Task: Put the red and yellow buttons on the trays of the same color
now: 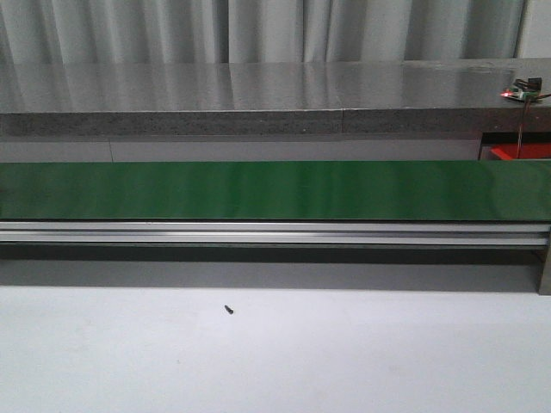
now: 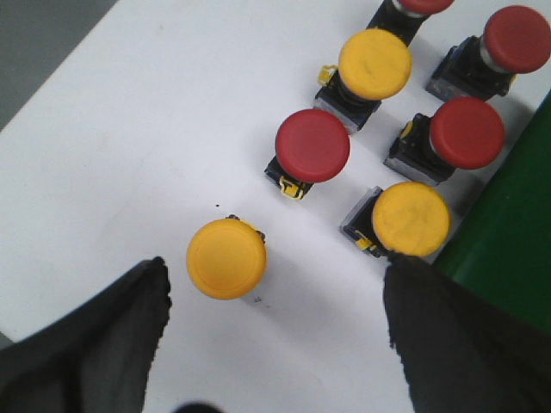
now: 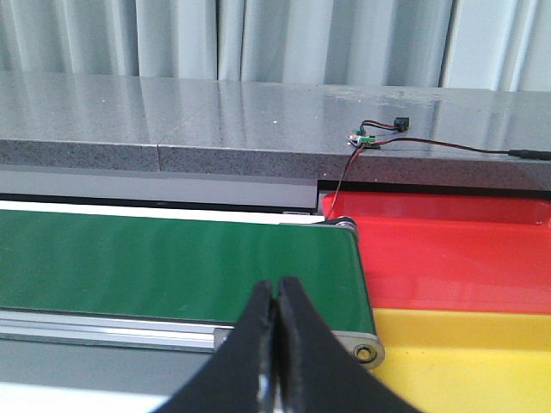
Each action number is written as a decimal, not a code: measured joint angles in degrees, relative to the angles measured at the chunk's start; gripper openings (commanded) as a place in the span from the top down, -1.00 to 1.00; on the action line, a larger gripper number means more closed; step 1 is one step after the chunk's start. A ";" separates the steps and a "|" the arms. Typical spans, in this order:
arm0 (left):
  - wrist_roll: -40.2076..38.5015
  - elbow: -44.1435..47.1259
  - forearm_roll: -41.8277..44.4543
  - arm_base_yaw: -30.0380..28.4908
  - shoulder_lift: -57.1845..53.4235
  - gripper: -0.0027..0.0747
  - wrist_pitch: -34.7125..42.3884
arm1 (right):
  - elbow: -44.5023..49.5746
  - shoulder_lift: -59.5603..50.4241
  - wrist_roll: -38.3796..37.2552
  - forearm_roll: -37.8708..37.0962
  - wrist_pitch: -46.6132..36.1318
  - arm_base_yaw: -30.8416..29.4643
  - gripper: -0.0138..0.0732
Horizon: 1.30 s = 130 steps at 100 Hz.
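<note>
Jaws of the left gripper (image 2: 275,344) are spread wide above the white table (image 2: 129,155), with a yellow button (image 2: 226,258) between them. More red and yellow buttons (image 2: 312,145) stand close by. Right gripper (image 3: 276,323) fingers are pressed together, near the red tray (image 3: 448,258) and yellow tray (image 3: 465,357).

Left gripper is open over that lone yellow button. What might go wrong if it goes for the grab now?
1. The yellow button sits nearer one of the fingers than the other, so the left gripper may nudge or tip it while closing.
2. The nearest red button and another yellow one stand close, and the far finger could clip them.
3. The right gripper, shut in front of the green belt, may obstruct a delivery toward the yellow tray.
</note>
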<state>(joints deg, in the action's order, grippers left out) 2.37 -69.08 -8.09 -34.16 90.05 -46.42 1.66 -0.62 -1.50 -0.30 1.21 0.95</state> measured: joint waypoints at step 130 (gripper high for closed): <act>0.00 0.09 5.42 -0.35 15.41 -0.39 3.87 | 0.00 0.00 0.00 0.00 0.00 0.00 0.84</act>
<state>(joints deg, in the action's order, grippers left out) 2.37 -69.00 -2.67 -34.51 105.46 -42.55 1.66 -0.62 -1.50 -0.30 1.21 0.95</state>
